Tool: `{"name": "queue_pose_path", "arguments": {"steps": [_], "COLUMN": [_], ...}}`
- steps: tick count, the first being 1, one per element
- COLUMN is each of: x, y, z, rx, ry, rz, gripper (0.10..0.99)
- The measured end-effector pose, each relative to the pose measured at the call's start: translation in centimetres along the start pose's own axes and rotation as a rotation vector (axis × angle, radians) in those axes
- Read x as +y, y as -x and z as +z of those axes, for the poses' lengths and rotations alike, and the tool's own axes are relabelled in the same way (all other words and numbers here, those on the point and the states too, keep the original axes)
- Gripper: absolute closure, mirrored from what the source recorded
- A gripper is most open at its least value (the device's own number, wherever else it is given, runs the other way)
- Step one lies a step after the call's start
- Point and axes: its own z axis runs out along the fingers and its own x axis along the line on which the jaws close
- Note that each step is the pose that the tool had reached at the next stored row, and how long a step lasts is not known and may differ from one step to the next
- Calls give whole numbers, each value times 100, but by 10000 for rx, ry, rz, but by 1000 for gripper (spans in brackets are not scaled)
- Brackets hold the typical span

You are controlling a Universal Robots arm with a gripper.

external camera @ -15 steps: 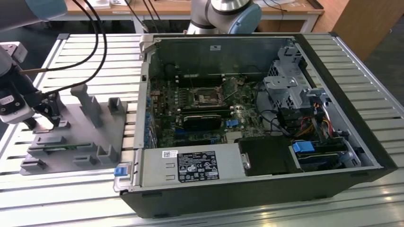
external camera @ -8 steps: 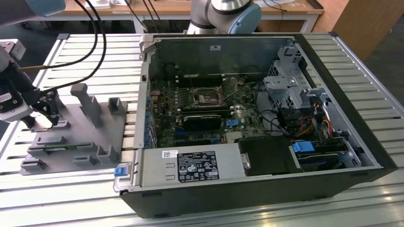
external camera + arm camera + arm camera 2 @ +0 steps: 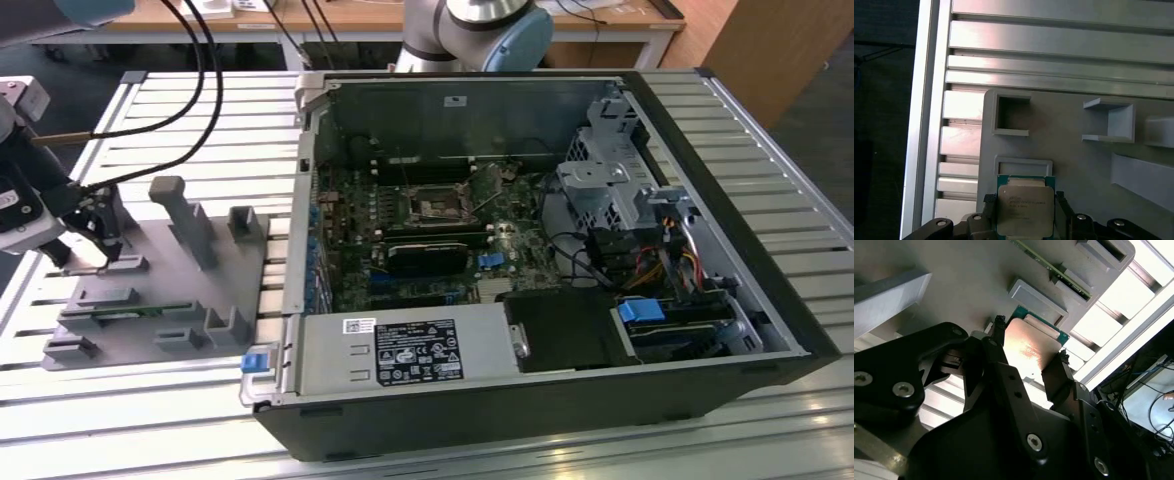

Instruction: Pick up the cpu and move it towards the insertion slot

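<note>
The cpu (image 3: 1025, 207) is a flat square chip with a silvery top and a green rim. It sits between the two black fingers of my gripper (image 3: 1024, 200), which press on its opposite edges, just over a small grey holder frame (image 3: 1024, 165). The second wrist view has the same hold: the cpu (image 3: 1029, 347) between the fingers of the gripper (image 3: 1030, 340). In the exterior view my gripper (image 3: 83, 245) hangs over the grey fixture plate (image 3: 174, 290) at the exterior view's left. The insertion slot (image 3: 437, 208) lies in the open computer case, well to the exterior view's right of the gripper.
The grey fixture plate carries upright posts (image 3: 180, 215) and a thin green memory stick (image 3: 127, 312). The open computer case (image 3: 747, 250) has tall walls, a power supply (image 3: 400, 352) at its near edge, and cables inside. Black cables (image 3: 200, 80) hang above the slatted aluminium table (image 3: 200, 110).
</note>
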Motion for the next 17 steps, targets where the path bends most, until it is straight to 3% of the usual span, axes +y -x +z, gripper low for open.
{"name": "queue_pose_path", "arguments": {"steps": [17], "x": [15], "y": [1], "z": [-188], "rx": [0], "ry": [0], "rz": [0], "gripper": [541]}}
